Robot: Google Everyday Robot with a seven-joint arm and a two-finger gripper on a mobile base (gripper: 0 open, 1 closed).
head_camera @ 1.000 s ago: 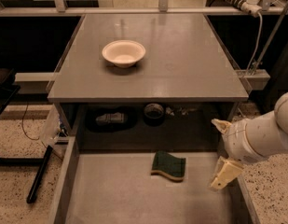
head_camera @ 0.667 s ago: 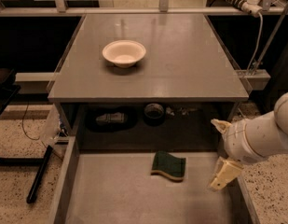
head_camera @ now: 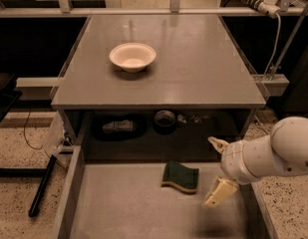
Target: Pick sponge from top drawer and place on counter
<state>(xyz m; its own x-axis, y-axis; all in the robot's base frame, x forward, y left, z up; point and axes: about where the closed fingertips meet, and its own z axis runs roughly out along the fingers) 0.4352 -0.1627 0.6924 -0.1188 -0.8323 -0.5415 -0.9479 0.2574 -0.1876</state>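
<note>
Gripper moved down and sideways: claw point(head_camera: 217, 169) hovers spread over top drawer point(head_camera: 118, 208), sponge point(head_camera: 181, 177) just beside.

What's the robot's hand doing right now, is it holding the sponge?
Gripper: open, holding nothing, over the top drawer beside the sponge.

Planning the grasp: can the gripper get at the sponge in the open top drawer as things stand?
Probably yes. The gripper hangs open just right of the sponge, over the bare bottom of the top drawer, with nothing between them.
</note>
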